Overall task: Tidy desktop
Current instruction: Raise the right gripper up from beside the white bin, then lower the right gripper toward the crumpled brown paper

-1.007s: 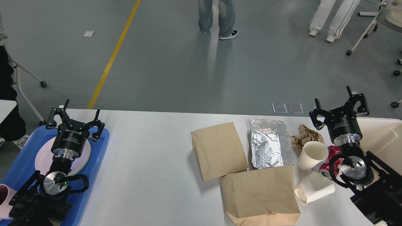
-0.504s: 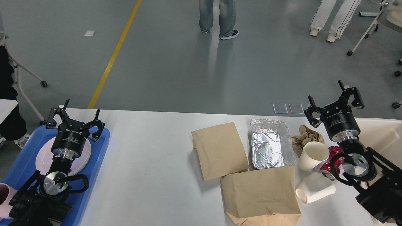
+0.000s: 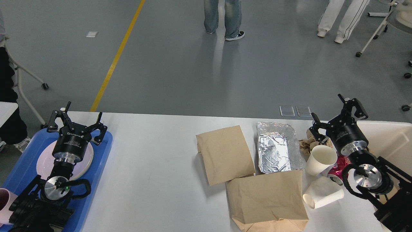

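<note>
The white desktop (image 3: 154, 161) spans the lower view. On its right half lie two flat brown paper bags (image 3: 225, 154) (image 3: 267, 196), a foil tray (image 3: 277, 147), crumpled brown paper (image 3: 305, 143), an upright white paper cup (image 3: 320, 159), a tipped white cup (image 3: 323, 195) and a red crushed can (image 3: 337, 169). My right gripper (image 3: 336, 114) is open above the crumpled paper and upright cup, holding nothing. Open too and empty, my left gripper (image 3: 77, 120) hangs over a pale plate (image 3: 42, 162) on the blue tray (image 3: 103, 151).
A cream bin (image 3: 391, 138) sits at the table's right end. A pink cup (image 3: 4, 196) stands on the blue tray at the lower left. People stand on the grey floor beyond the far edge, and wheeled stands are at both sides.
My right gripper has swung left and lower, from near the bin toward the crumpled paper and upright cup. The left arm has not moved.
</note>
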